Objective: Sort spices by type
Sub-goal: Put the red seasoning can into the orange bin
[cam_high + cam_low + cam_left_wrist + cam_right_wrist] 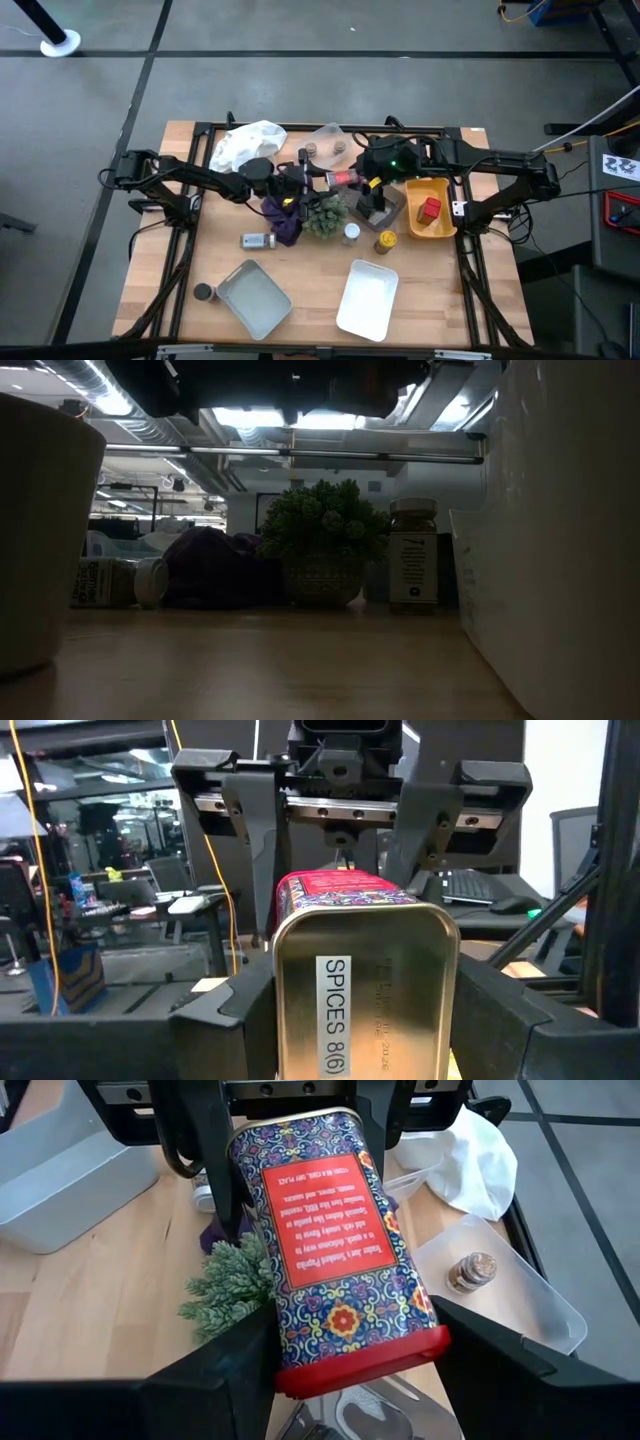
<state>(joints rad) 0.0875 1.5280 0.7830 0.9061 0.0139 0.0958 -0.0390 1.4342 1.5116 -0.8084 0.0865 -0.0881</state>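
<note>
A red patterned spice tin (343, 178) with a red cap hangs in the air over the spiky plant (326, 213). My left gripper (320, 181) reaches it from the table's left and is shut on its gold base end. My right gripper (365, 180) comes from the right and has its cap end between its fingers. More spices stand or lie on the table: a jar on its side (258, 240), a white-capped glass jar (351, 233), a yellow jar (386, 241) and a dark jar (204, 292). My left gripper pinches the tin's two broad sides at its gold base end (300, 960) between its two fingers (225, 1010). The fingers come about level from the table's left and lie along the tin. The tin is clear of the table. My right gripper has the tin's broad sides at the red cap end (400, 1355) between its two fingers (220, 1375). It comes slanting down from the table's right, fingers along the tin. The tin's printed narrow side (320, 1230) is turned up.
A yellow bin (440, 232) at the right holds a red tin (430, 209). A clear tray (330, 135) at the back holds two brown-capped jars. A grey bin (254, 298) and a white bin (367, 298) sit near the front edge. Purple cloth (283, 215) lies beside the plant.
</note>
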